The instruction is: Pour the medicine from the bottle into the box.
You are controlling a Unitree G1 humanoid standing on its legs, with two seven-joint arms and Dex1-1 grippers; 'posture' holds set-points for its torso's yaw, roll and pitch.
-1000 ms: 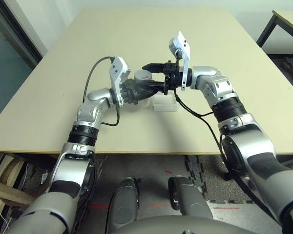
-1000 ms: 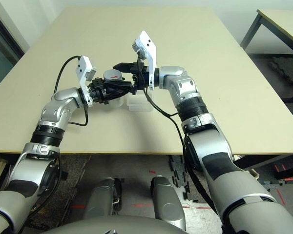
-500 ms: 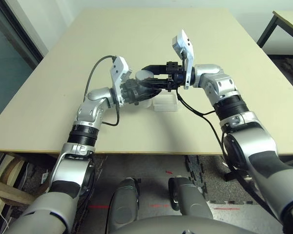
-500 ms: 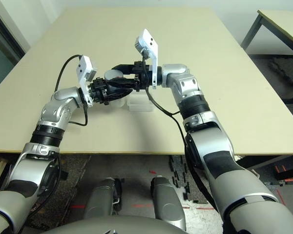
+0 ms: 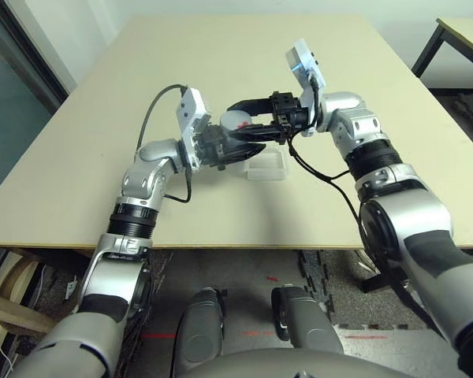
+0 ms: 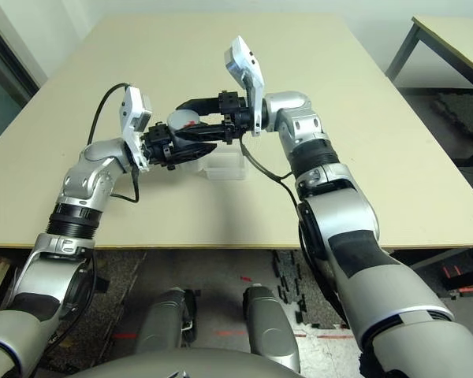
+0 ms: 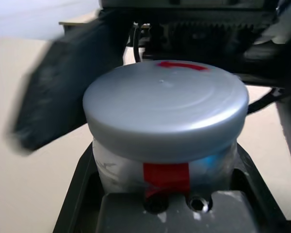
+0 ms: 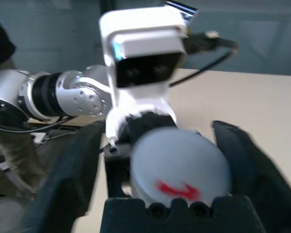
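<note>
— Silvery-white bottle (image 7: 166,167), red mark on its side, grey cap (image 7: 165,109) on top; where?
— Clamped upright in left gripper (image 5: 221,150), raised over table (image 5: 79,150).
— And right gripper (image 5: 249,124)?
— Spread wide, one black finger on each side of cap, not touching.
— Clear box (image 5: 266,168)?
— Resting on table just below and beside bottle, toward right arm.
— Pills?
— Cannot tell.

1. Both grippers crowd the bottle (image 5: 235,126) mid-worktop (image 5: 363,71), right fingers (image 5: 248,105) flanking its cap (image 7: 165,109).
2. The box (image 5: 266,167) sits just beneath.
3. Far and side worktop lie free.
</note>
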